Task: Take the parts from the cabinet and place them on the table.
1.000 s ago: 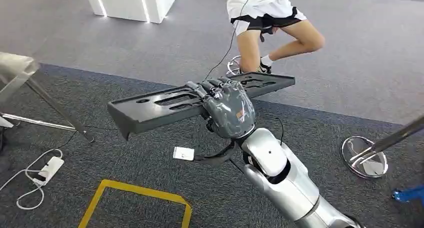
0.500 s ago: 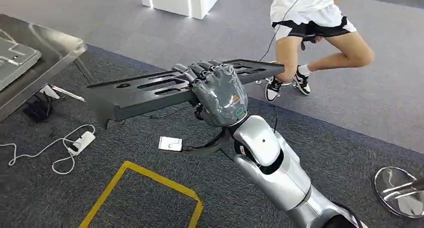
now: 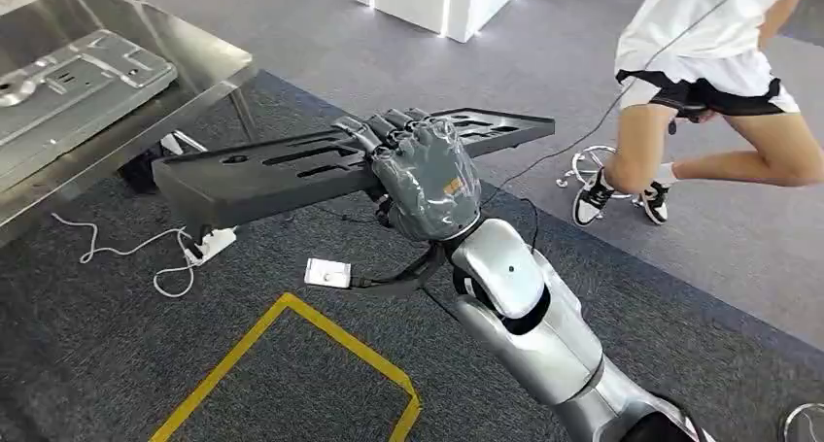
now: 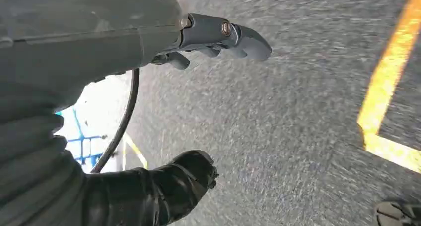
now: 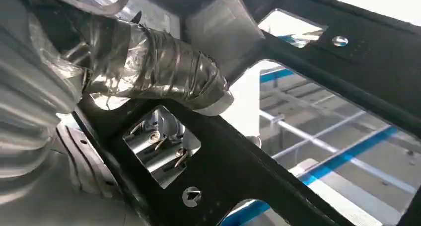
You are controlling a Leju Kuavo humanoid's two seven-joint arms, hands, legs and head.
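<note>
A: Where is the part?
B: The long black part (image 3: 291, 175) is in the middle of the head view, nearly level, above the grey carpet (image 3: 117, 364). The right hand (image 3: 425, 180) grips it near its middle, fingers (image 3: 384, 131) wrapped over the top edge.

A: And from the wrist?
B: There the taped thumb (image 5: 159, 72) presses against the black frame of the part.

A: The left hand?
B: The left hand (image 4: 149, 42) holds nothing, its fingers apart over the carpet.

A: Anything else?
B: A metal table (image 3: 209, 58) with a grey panel (image 3: 68, 78) is at upper left; a person (image 3: 709, 83) is at upper right; yellow tape (image 3: 291, 350) is on the floor below.
</note>
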